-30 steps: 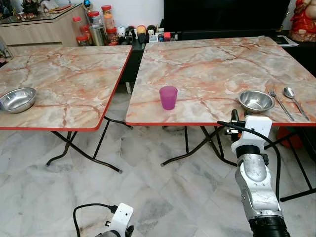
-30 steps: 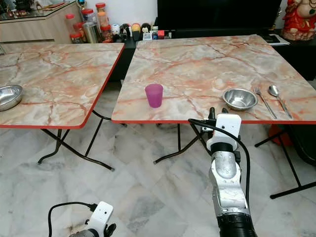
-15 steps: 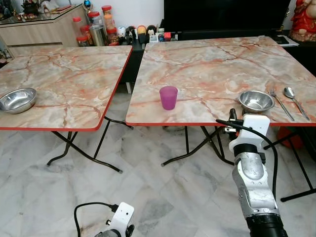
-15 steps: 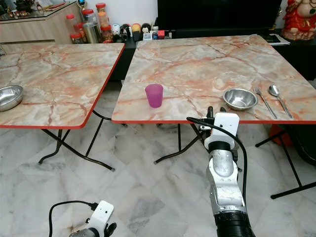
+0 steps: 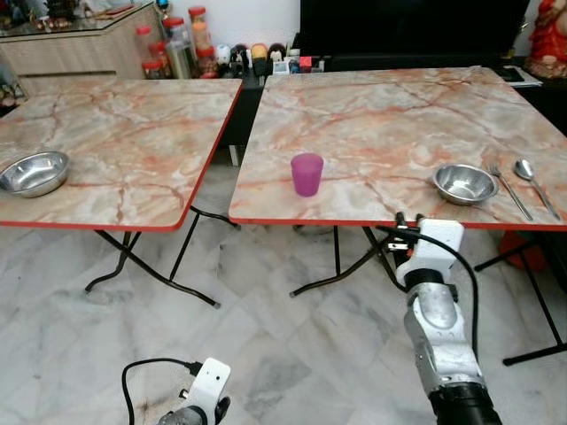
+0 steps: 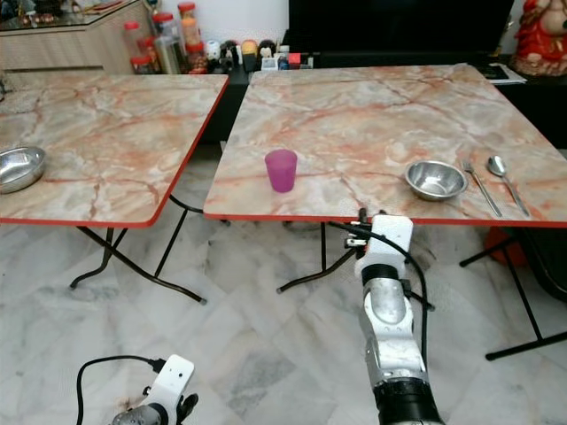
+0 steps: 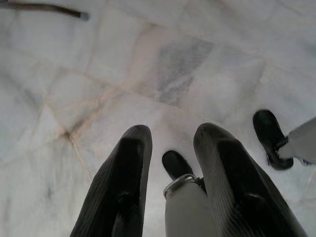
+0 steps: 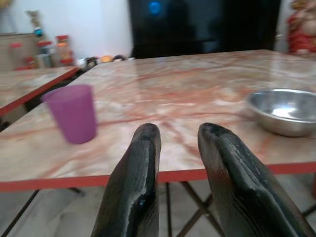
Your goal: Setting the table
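Two marble-pattern folding tables with red edging sit side by side on a pale marble floor (image 5: 266, 345), with a big dark TV unit and a row of jars and little figurines along the back wall, none of their labels readable from here. On the right-hand surface (image 5: 390, 115) a purple cup (image 5: 306, 173) stands near the front edge, and further to the right there's a steel bowl (image 5: 464, 182) with a fork (image 5: 509, 186) just beside it and a spoon (image 5: 535, 181) next to the fork, all apart from each other. The left-hand surface (image 5: 115, 133) has a second steel bowl (image 5: 34, 172) near its front edge. The right gripper (image 8: 180, 136) is held up just in front of the right table's front edge, between the cup and the bowl, jaws slightly apart with nothing in them. The left gripper (image 7: 170, 133) hangs low over the floor, jaws parted a bit and empty too, with the robot's feet visible below it
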Controlling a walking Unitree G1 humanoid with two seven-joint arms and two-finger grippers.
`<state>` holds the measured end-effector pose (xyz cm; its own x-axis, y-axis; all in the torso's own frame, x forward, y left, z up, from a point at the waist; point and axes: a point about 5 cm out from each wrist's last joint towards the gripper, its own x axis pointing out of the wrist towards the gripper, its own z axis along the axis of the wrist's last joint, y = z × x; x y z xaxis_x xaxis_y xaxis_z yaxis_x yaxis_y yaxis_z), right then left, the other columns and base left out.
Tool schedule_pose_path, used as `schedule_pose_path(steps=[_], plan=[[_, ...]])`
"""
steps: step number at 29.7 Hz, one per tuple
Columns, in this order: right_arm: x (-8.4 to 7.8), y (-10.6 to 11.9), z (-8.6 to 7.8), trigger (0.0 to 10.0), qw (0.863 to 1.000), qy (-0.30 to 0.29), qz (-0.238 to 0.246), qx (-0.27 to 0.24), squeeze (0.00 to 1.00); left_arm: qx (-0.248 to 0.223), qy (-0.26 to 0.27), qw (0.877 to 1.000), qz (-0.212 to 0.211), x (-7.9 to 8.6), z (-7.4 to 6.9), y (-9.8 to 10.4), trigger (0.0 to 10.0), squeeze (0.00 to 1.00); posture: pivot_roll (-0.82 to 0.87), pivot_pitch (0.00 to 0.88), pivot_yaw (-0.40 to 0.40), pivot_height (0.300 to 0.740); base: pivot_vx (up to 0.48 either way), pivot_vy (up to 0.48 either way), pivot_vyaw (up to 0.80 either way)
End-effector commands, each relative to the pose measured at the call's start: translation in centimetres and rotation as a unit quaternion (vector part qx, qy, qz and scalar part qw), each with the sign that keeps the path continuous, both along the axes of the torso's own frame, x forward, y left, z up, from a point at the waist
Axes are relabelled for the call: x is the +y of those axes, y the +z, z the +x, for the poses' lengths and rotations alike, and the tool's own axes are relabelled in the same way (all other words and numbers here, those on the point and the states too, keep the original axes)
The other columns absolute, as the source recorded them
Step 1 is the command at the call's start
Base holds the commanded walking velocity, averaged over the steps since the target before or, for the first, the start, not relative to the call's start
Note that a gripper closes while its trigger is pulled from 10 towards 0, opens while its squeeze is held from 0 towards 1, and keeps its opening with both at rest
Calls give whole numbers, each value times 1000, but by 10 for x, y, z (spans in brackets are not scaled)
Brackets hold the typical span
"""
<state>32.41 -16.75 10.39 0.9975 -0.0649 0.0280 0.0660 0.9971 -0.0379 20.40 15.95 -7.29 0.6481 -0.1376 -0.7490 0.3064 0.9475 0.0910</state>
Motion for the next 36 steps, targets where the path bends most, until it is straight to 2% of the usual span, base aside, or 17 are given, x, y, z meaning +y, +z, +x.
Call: schedule_pose_path(steps=[1,9,13,16,18,20,21,22,25,36], plan=[[7,-2,4,10000,1000,14,1,4,0,-2,30,1000,0,9,-2,-1,10000,0,-85,0,-9,736,0,0,0],[15,-14,9,10000,999,38,-5,28,0,-14,75,997,5,25,-3,1,10000,0,-36,0,-28,736,0,0,0],[-4,-14,11,10000,999,32,-22,25,0,-22,75,997,1,21,-1,2,10000,0,-39,0,-2,736,0,0,0],[-6,-13,12,10000,999,25,-15,18,0,-22,74,997,0,20,-1,2,10000,0,-39,0,-2,736,0,0,0],[-9,-9,14,10000,1000,-1,3,9,0,-13,60,998,3,17,-5,0,10000,0,-64,0,13,736,0,0,0],[-5,-4,16,10000,1000,-5,28,-4,0,-15,49,999,5,16,-4,0,10000,0,-51,0,5,736,0,0,0],[-5,-4,16,10000,1000,-5,28,-4,0,-15,49,999,5,16,-4,0,10000,0,-51,0,5,736,0,0,0],[2,-2,17,10000,1000,11,23,-10,0,-21,62,998,2,17,-2,1,10000,0,-50,0,1,736,0,0,0],[10,-6,18,10000,1000,26,11,-2,0,-12,69,998,6,17,-7,-2,10000,0,-50,0,-7,736,0,-80,0],[9,9,26,10000,1000,22,10,-19,0,-14,62,998,1,12,-3,0,10000,0,-104,0,-12,736,0,-240,0]])
